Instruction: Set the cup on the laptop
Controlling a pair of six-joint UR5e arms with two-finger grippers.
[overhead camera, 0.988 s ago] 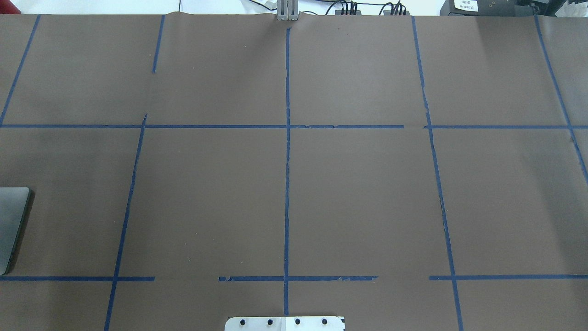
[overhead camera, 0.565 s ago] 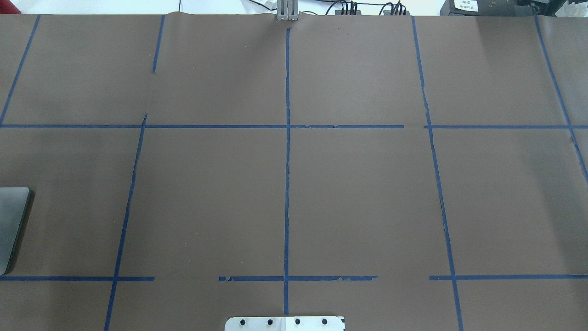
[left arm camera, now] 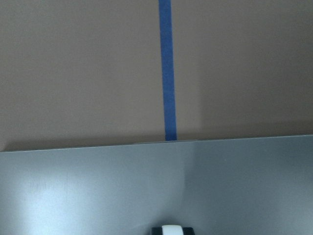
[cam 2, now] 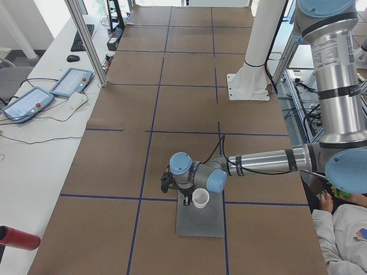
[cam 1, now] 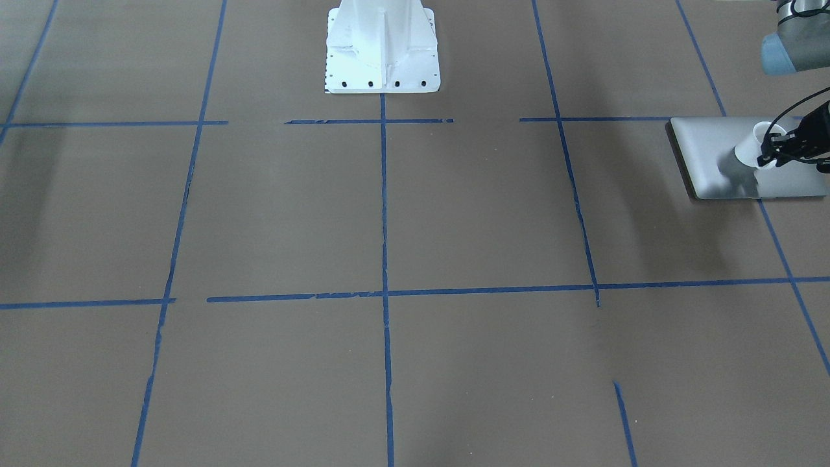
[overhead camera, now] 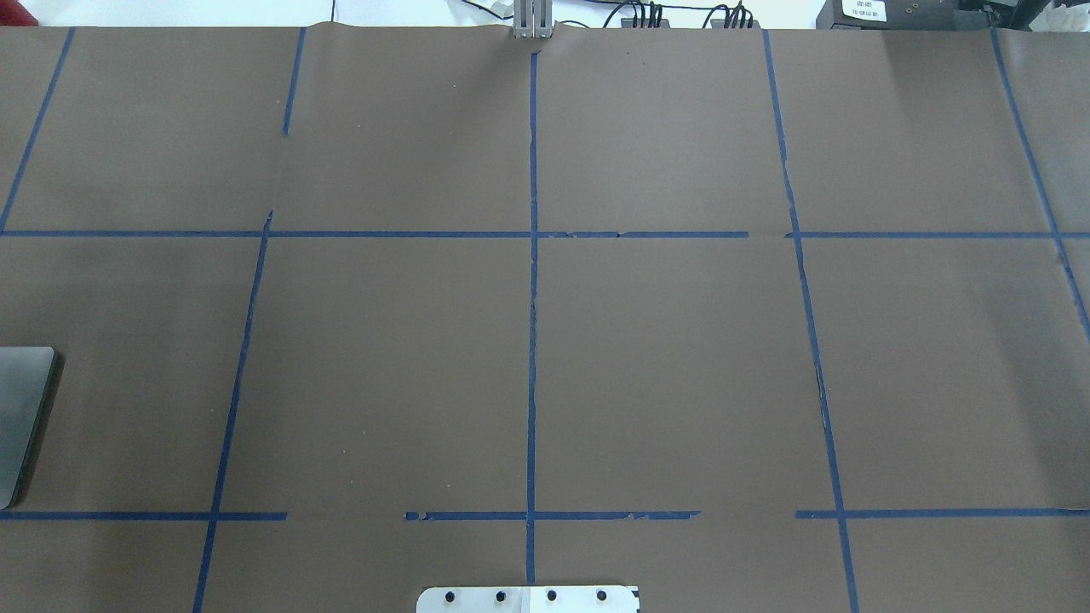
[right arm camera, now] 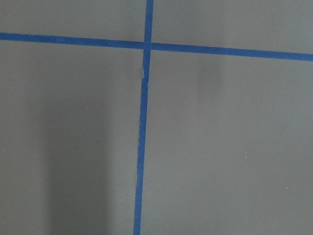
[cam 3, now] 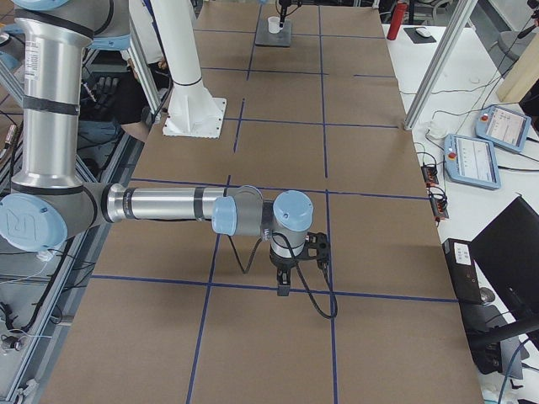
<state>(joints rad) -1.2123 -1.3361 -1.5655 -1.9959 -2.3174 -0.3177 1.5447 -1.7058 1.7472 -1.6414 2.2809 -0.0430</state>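
Far left, seen in the exterior right view only: right gripper point(cam 3: 284, 289) pointing straight down over a blue tape line point(cam 3: 253, 284) on the brown-papered table point(cam 1: 454, 214). Jaw state impossible to tell from that angle. Right wrist view: only paper and a tape crossing.

Centre, front-facing view: white base pedestal point(cam 1: 382, 45) at the robot's side of the table, standing on the middle tape line, a row of dark holes along its front flange.

Right of centre: laptop point(cam 1: 707, 162), silver-grey, closed and lying flat, running out almost to the view's right edge. One rounded corner of it also visible at the left edge of the overhead view.

Over the lid: cup point(cam 1: 747, 148), white, mouth up, its shadow falling on the lid just beside it. Contact between cup base and lid not determinable.

Furthest right: left gripper point(cam 1: 776, 148) reaching in from the view's right edge, dark fingers opening on the cup's wall at its right side. Left wrist view: grey lid filling the lower half, a sliver of white at the bottom edge.
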